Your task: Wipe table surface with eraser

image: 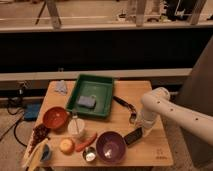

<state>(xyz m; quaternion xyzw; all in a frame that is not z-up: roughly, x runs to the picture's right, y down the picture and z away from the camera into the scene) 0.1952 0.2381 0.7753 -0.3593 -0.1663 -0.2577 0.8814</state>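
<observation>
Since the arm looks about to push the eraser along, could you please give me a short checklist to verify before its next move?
1. Gripper at the eraser: ok, it sits at the eraser's right end.
2. Grip on the eraser: cannot tell.
3. Eraser flat on the table surface: ok, as far as the view shows.
4. Space on the left: not ok, the purple bowl lies right beside the eraser.
5. Space behind: not ok, the black-handled brush lies just beyond the gripper.
6. Green tray: ok, well away from the eraser.
</observation>
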